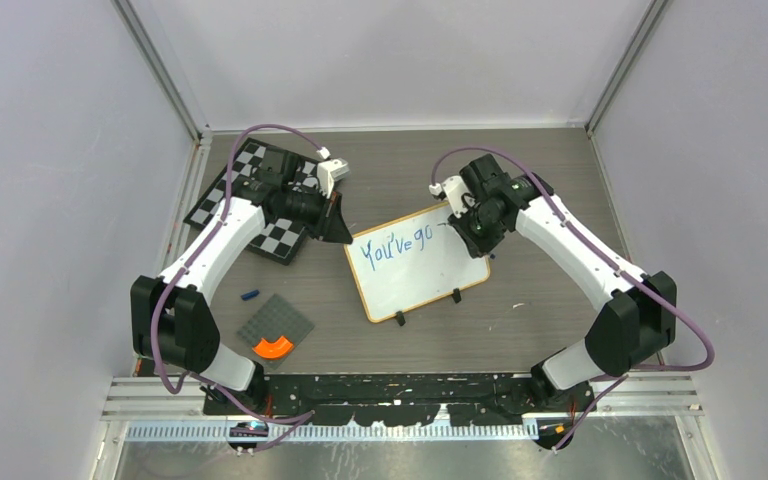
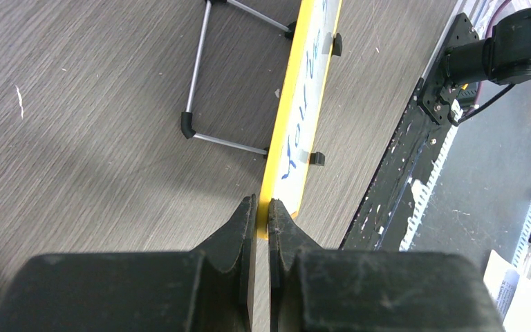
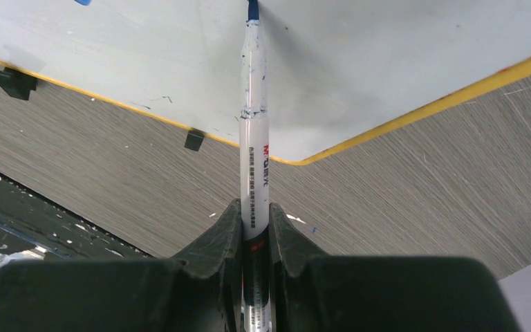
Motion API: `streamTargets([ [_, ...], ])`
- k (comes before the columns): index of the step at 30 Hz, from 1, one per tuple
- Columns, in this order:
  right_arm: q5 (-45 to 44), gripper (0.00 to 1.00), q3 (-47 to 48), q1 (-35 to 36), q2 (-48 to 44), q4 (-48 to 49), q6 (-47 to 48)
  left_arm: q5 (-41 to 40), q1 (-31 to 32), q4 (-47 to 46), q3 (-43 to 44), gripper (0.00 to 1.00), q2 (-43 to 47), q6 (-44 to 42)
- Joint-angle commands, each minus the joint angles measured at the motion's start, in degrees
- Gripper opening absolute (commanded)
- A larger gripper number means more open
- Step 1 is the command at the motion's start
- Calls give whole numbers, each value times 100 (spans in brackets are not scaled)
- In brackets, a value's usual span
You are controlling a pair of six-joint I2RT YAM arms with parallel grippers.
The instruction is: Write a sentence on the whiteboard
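Observation:
The whiteboard [image 1: 415,275] sits mid-table with blue writing "You've go" across its upper part. My left gripper [image 1: 345,232] is at its upper left corner. In the left wrist view that gripper [image 2: 263,202] is shut on the whiteboard's [image 2: 309,83] yellowish frame edge. My right gripper [image 1: 465,215] is at the board's upper right. In the right wrist view it [image 3: 255,207] is shut on a white marker [image 3: 254,124]. The marker's blue tip [image 3: 252,10] rests against the whiteboard [image 3: 387,62] surface just after the last letter.
A checkered chessboard [image 1: 250,200] lies at the back left under the left arm. A grey baseplate [image 1: 275,322] with an orange piece [image 1: 273,347] and a small blue cap [image 1: 250,295] lie front left. A wire stand [image 2: 200,69] props the board from behind.

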State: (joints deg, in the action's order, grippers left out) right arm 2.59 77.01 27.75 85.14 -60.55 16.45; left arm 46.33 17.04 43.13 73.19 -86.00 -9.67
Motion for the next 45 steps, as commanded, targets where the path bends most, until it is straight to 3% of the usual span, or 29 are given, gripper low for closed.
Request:
streamTargets([
  [1, -83, 0, 99, -88, -116, -52, 113, -116, 98, 30, -33, 0, -109, -63],
  [9, 279, 0, 383, -41, -186, -123, 91, -108, 107, 32, -24, 0, -97, -56],
  [21, 104, 0, 566, -25, 144, 101, 126, -124, 107, 57, 3, 0, -117, -72],
  [45, 24, 0, -267, -28, -242, -46, 170, -115, 116, 68, -40, 0, -100, -90],
])
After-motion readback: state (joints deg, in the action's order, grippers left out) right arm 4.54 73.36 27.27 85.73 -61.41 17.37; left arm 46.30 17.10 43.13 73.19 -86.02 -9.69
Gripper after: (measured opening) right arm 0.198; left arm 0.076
